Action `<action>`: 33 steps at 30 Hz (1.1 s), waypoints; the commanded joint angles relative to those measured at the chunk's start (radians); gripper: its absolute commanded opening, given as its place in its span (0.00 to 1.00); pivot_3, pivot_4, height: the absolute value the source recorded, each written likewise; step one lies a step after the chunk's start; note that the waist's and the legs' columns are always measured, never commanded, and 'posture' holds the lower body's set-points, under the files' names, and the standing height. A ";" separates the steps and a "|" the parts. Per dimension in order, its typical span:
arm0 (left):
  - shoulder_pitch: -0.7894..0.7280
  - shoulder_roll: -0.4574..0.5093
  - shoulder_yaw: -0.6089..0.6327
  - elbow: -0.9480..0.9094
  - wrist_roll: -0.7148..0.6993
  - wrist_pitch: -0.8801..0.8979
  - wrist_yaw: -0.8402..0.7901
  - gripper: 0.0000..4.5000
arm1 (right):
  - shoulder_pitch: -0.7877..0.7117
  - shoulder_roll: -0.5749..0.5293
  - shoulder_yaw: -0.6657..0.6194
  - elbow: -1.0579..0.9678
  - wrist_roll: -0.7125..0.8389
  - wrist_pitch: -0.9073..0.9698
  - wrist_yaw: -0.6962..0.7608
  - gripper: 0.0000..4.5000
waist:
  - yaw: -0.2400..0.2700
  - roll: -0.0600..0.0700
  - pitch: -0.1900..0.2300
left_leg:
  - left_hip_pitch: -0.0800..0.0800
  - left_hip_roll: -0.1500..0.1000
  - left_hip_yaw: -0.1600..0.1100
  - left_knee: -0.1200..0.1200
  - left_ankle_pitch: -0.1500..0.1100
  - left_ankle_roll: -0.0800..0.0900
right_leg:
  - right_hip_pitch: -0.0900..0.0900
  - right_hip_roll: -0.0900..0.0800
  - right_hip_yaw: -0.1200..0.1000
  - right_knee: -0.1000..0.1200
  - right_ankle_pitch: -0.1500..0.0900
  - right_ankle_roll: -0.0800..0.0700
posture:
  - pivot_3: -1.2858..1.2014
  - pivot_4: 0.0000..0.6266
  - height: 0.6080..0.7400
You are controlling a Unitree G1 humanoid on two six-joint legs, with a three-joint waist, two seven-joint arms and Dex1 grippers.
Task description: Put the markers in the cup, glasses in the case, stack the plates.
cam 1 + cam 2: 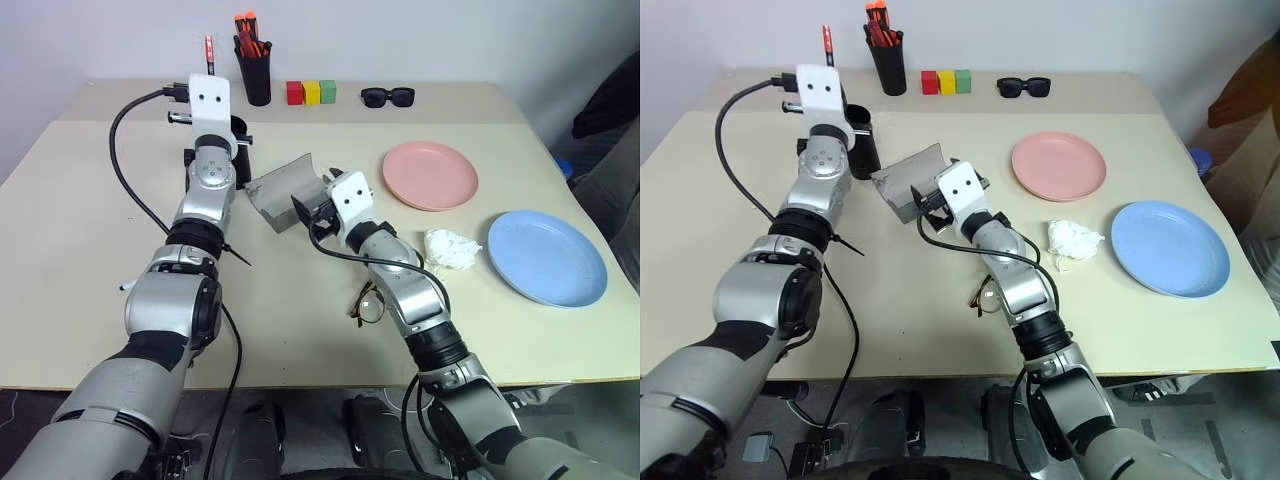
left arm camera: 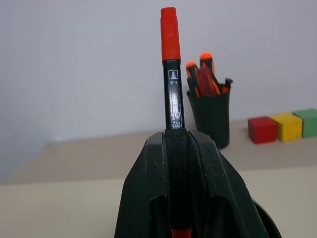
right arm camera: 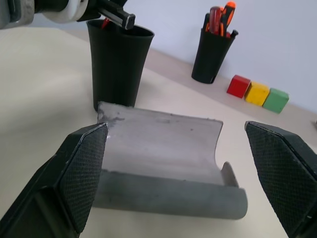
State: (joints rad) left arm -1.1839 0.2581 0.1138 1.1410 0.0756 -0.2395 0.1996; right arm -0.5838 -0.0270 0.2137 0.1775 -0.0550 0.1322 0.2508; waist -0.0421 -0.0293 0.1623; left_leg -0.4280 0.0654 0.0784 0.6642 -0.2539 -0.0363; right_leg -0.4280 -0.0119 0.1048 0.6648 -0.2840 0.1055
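Currently left tool (image 2: 178,148): clamped on red-capped marker (image 2: 171,74), cap upward, raised above black cup (image 1: 862,140) at far left of worktop (image 1: 80,200). Right tool (image 3: 178,173): jaws spread wide, empty, aimed at open grey case (image 3: 158,158) just beside cup. Glasses (image 1: 368,303) flat on worktop beside right forearm, well apart from case. Pink plate (image 1: 430,175) and blue plate (image 1: 547,257) apart, unstacked.

Risks: marker released off-centre, striking cup rim and rolling away; right forearm sweeping glasses off edge.

Left wrist view: grip on marker confirmed. Head views: tool position above cup, plus glasses and plates.
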 commanded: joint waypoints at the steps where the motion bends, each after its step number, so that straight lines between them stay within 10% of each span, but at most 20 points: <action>1: -0.045 0.000 0.010 0.007 -0.010 -0.040 0.002 0.00 | -0.010 0.013 -0.001 -0.058 0.004 -0.011 0.002 1.00 | 0.000 0.000 0.000 | 0.000 0.000 0.000 0.000 0.000 0.000 | 0.000 0.000 0.000 0.000 0.000 0.000 | 0.52 0.24 0.89; 8: -0.037 0.000 0.002 0.023 0.005 -0.047 0.046 0.77 | -0.026 0.014 -0.007 -0.045 0.009 -0.018 0.016 1.00 | 0.000 0.000 0.000 | 0.000 0.000 0.000 0.000 0.000 0.000 | 0.000 0.000 0.000 0.000 0.000 0.000 | 0.52 0.24 0.89; 16: -0.024 0.015 0.080 -0.038 -0.077 -0.052 0.062 0.77 | -0.019 0.024 0.006 -0.061 0.007 -0.015 0.028 1.00 | -0.001 0.000 0.000 | 0.000 0.000 0.000 0.000 0.000 0.000 | 0.000 0.000 0.000 0.000 0.000 0.000 | 0.52 0.24 0.89; 22: 0.142 0.146 0.122 -0.424 -0.195 0.215 -0.163 0.77 | 0.000 -0.027 0.000 -0.111 0.030 -0.003 0.101 1.00 | -0.008 0.000 0.000 | 0.001 0.001 0.000 -0.001 0.000 -0.001 | 0.000 0.000 0.000 0.001 0.000 0.000 | 0.52 0.24 0.89; 28: 0.481 0.411 0.053 -0.969 -0.334 0.737 -0.562 0.95 | 0.037 -0.133 -0.008 -0.178 0.089 0.025 0.246 1.00 | -0.015 0.000 0.000 | 0.001 0.001 -0.001 -0.001 0.001 -0.002 | 0.000 0.000 0.000 0.002 0.000 0.000 | 0.52 0.24 0.89; 33: 0.798 0.649 0.024 -1.202 -0.329 0.795 -0.821 0.98 | 0.126 -0.317 0.041 -0.300 0.189 0.081 0.529 1.00 | -0.018 0.001 0.000 | 0.002 0.001 -0.001 -0.001 0.001 -0.001 | 0.001 0.000 -0.001 0.002 0.000 -0.001 | 0.52 0.24 0.89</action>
State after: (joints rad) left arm -0.4038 0.8757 0.1326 0.0103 -0.2447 0.5449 -0.5489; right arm -0.4605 -0.3309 0.2539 -0.0638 0.0949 0.2011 0.7147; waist -0.0605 -0.0288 0.1628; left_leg -0.4263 0.0669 0.0769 0.6630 -0.2531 -0.0377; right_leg -0.4270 -0.0120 0.1034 0.6667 -0.2846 0.1045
